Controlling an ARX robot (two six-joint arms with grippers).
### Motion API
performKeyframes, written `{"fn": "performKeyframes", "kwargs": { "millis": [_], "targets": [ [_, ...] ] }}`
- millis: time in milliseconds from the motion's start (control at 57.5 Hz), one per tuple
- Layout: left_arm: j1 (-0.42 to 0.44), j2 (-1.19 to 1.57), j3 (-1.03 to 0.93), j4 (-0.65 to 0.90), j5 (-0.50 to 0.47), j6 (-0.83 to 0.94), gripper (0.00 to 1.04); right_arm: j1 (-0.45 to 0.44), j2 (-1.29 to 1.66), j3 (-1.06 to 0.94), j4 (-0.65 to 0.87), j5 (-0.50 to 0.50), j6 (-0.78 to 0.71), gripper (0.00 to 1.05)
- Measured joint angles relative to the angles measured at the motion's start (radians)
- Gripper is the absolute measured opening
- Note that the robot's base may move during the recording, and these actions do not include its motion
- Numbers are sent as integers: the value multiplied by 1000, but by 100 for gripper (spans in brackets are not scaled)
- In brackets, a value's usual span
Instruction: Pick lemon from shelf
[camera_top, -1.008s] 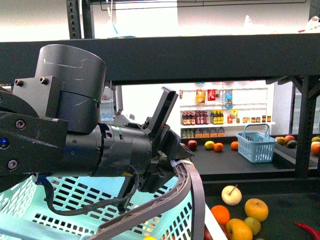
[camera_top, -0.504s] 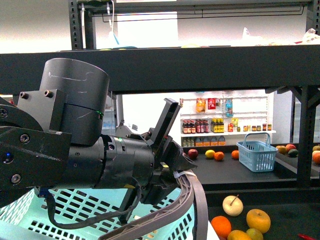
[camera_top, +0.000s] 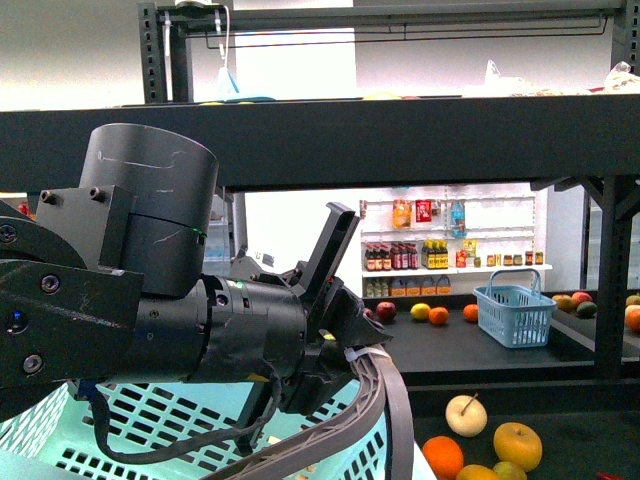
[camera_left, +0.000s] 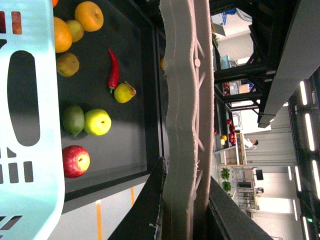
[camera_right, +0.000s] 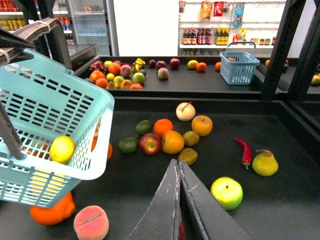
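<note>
The lemon (camera_right: 62, 149), bright yellow and oval, lies inside the pale turquoise basket (camera_right: 45, 105). My left gripper (camera_top: 350, 350) is shut on the basket handle (camera_left: 180, 115), a grey band running between its two dark jaws; the same gripper (camera_left: 182, 200) shows in the left wrist view. The basket hangs above the shelf (camera_right: 285, 210), a black rack whose dark board carries loose fruit. My right gripper (camera_right: 178, 162) is shut with nothing in it and hovers over the board, to the right of the basket. In the front view the lemon is hidden.
Loose on the board are a yellow-green apple (camera_right: 226, 192), a pear (camera_right: 265, 163), a red chili (camera_right: 244, 151), a peach (camera_right: 91, 223), oranges (camera_right: 172, 142) and a cream apple (camera_right: 185, 111). An upper shelf board (camera_top: 400, 130) crosses overhead. A blue basket (camera_right: 239, 64) stands further back.
The front view has shifted upward a little, so the shelf board and the fruit sit lower in the frame. My left gripper keeps its hold on the handle.
</note>
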Motion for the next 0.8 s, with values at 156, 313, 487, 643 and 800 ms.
{"fn": "performKeyframes", "kwargs": {
  "millis": [156, 313, 487, 643, 800],
  "targets": [
    [0, 0, 0, 0, 1, 0, 12, 0, 0, 0, 0, 0, 0, 23],
    [0, 0, 0, 0, 0, 0, 12, 0, 0, 0, 0, 0, 0, 51],
    [0, 0, 0, 0, 0, 0, 12, 0, 0, 0, 0, 0, 0, 80],
    [0, 0, 0, 0, 0, 0, 12, 0, 0, 0, 0, 0, 0, 98],
    [0, 0, 0, 0, 0, 0, 12, 0, 0, 0, 0, 0, 0, 97]
  ]
}}
